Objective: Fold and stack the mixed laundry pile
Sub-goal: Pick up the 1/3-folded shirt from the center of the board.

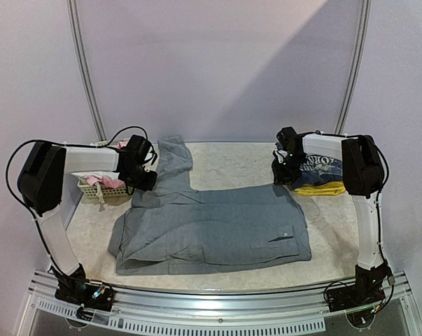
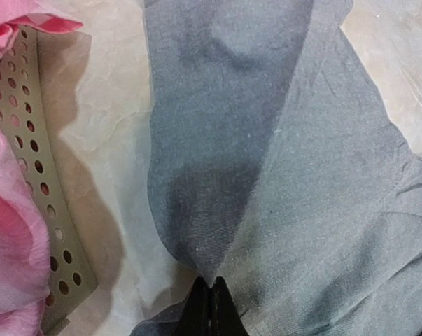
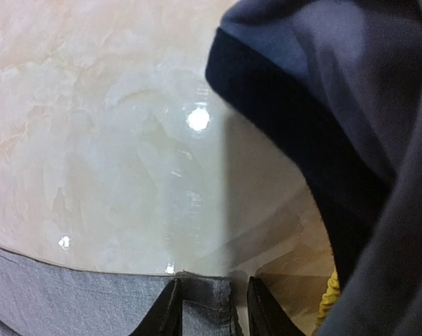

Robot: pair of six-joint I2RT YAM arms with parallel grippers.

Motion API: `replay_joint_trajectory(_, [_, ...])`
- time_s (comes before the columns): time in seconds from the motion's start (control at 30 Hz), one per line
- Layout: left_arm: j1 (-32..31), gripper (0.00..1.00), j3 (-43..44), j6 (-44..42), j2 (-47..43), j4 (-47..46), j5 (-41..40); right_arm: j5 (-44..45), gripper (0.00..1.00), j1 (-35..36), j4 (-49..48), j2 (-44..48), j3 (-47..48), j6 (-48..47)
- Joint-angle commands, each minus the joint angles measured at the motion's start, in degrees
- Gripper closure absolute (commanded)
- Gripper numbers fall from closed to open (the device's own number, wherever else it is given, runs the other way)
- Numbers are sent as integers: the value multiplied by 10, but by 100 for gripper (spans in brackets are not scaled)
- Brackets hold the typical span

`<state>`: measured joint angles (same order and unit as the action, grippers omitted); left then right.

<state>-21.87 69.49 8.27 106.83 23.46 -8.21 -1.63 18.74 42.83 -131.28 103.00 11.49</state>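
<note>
Pale marbled tabletop (image 1: 336, 231) holds the grey shirt (image 1: 211, 231) across its middle, only roughly folded. At its far corners the left gripper (image 2: 211, 299) is pressed together on a pinch of grey cloth, while the right gripper (image 3: 209, 297) stands spread astride the hem. Behind, a navy printed tee (image 1: 321, 170) lies folded on a yellow piece (image 1: 321, 189) at right and pink pieces (image 1: 99, 180) wait in the lattice basket (image 1: 92, 194) at left: well short of done, I judge.
</note>
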Motion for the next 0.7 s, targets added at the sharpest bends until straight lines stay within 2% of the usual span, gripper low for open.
replay_joint_trajectory(0.0, [-8,100,14,3,15,6,-3,-34,75,-6,-11,-26,5,-1])
replay_joint_trajectory(0.23, [-8,100,16,-1,18,7,-5,-43,99,-6,-7,-18,1,-2])
replay_joint_trajectory(0.67, [-16,100,30,0,15,7,2,-46,100,-4,-14,27,-16,8])
